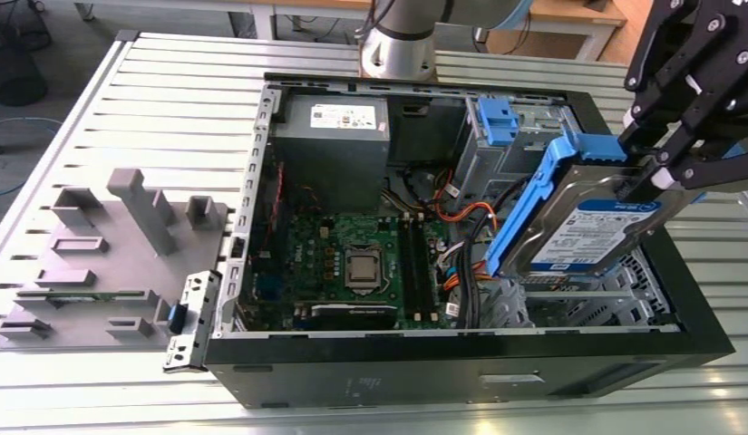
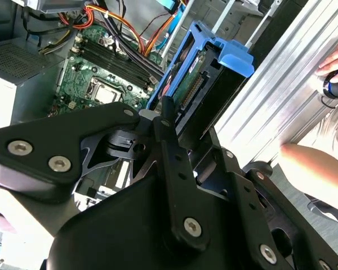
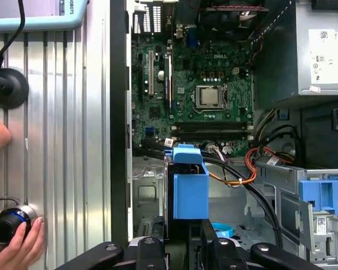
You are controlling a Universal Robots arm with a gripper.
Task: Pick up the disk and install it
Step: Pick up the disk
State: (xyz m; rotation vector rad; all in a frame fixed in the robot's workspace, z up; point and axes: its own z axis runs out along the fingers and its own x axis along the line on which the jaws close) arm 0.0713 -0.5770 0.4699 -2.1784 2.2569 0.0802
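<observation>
The disk (image 1: pixel 587 228), a silver drive with a white-and-blue label in a blue plastic carrier frame (image 1: pixel 528 204), hangs tilted over the open computer case (image 1: pixel 471 362), just above the metal drive cage (image 1: pixel 568 304) at the case's front corner on the exterior view's right. My black gripper (image 1: pixel 647 184) is shut on the disk's upper end, next to the blue tab. In the second wrist view the disk (image 2: pixel 198 93) shows edge-on between the black fingers (image 2: pixel 167 126). In the first wrist view the blue carrier (image 3: pixel 190 194) sticks out from the gripper (image 3: pixel 183 250) above the case floor.
Inside the case lie a green motherboard (image 1: pixel 349 263), a grey power-supply box (image 1: pixel 331 136), orange and black cables (image 1: pixel 464 222) and a blue latch (image 1: pixel 497 122) on the upper bay. A grey block fixture (image 1: pixel 108 254) stands at the exterior view's left. A person's hand (image 3: pixel 17 247) rests beside the case.
</observation>
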